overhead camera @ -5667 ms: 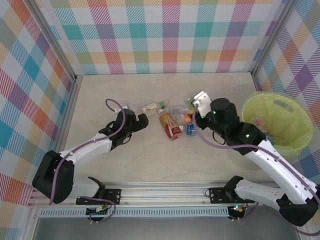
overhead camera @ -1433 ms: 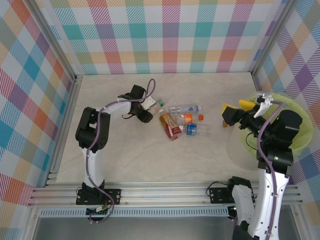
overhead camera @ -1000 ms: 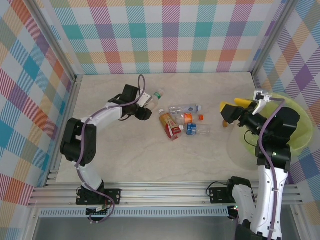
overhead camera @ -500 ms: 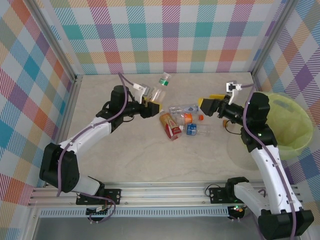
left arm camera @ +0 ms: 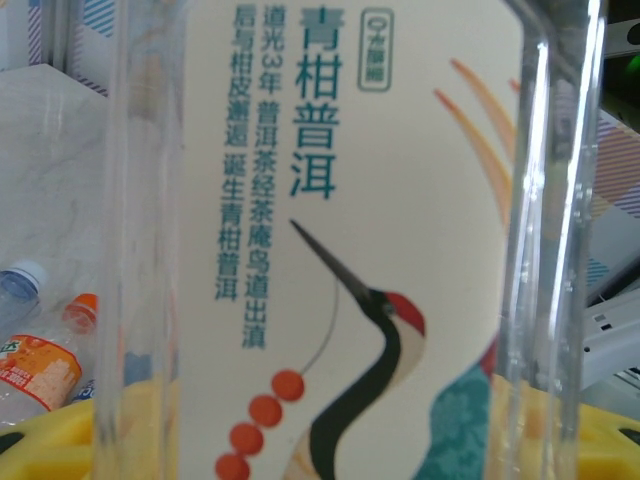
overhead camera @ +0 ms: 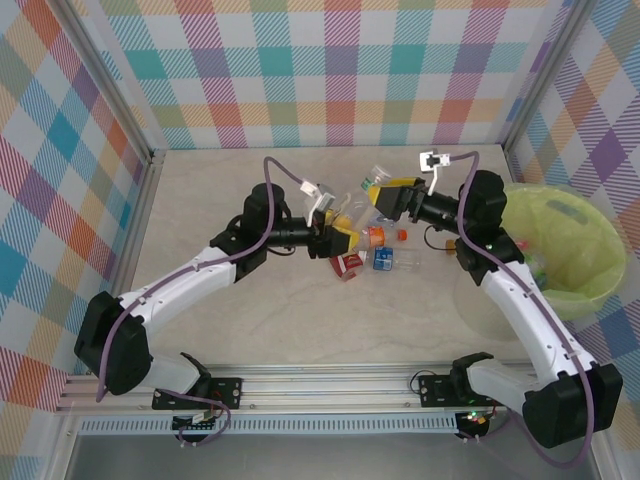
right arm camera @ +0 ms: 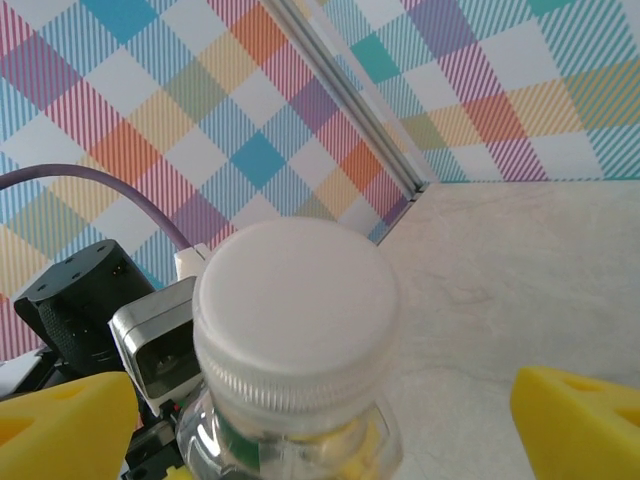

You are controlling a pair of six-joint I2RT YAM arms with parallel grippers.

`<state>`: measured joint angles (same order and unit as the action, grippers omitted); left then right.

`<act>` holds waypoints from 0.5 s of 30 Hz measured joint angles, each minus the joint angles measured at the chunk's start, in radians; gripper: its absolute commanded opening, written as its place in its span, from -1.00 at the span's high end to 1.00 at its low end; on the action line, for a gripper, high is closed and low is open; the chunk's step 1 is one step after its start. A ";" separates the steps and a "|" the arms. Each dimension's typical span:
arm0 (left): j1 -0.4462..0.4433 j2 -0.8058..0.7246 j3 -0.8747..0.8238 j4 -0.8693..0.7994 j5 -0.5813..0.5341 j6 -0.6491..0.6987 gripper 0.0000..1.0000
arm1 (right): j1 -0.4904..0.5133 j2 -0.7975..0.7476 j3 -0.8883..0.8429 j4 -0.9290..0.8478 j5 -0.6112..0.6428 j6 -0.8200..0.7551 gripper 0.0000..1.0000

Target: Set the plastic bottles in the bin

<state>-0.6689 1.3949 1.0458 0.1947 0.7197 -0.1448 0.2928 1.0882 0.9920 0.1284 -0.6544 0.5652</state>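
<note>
Left claw clenched on a clear plastic bottle with a cream label, right claw released, yellow fingers flanking its white cap

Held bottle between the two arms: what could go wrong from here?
1. The right gripper stands open around just the cap of the held bottle. A grip on that narrow end may let the bottle swing or slip once the left gripper lets go.
2. A drop would likely land on the loose bottles beneath, scattering them farther from the bin.
3. The grippers are close together and could bump.
</note>
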 measured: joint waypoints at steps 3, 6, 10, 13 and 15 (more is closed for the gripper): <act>-0.014 0.000 0.000 0.008 0.006 -0.002 1.00 | 0.017 0.011 0.002 0.009 0.004 0.000 -0.72; -0.025 0.002 0.000 0.019 0.016 -0.002 1.00 | 0.029 0.014 0.006 0.017 0.010 0.003 -0.56; -0.031 0.003 0.000 0.021 0.021 -0.001 1.00 | 0.043 0.018 0.013 0.030 0.019 -0.004 -0.29; -0.032 0.003 0.001 0.017 0.020 -0.001 1.00 | 0.048 0.017 0.014 0.036 0.023 -0.006 -0.04; -0.032 0.005 0.003 0.014 0.020 0.000 1.00 | 0.048 0.017 0.017 0.036 0.022 -0.008 0.07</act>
<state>-0.7010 1.3994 1.0485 0.2085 0.7395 -0.1452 0.3408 1.1053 1.0092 0.1646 -0.6327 0.5575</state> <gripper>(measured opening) 0.587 0.499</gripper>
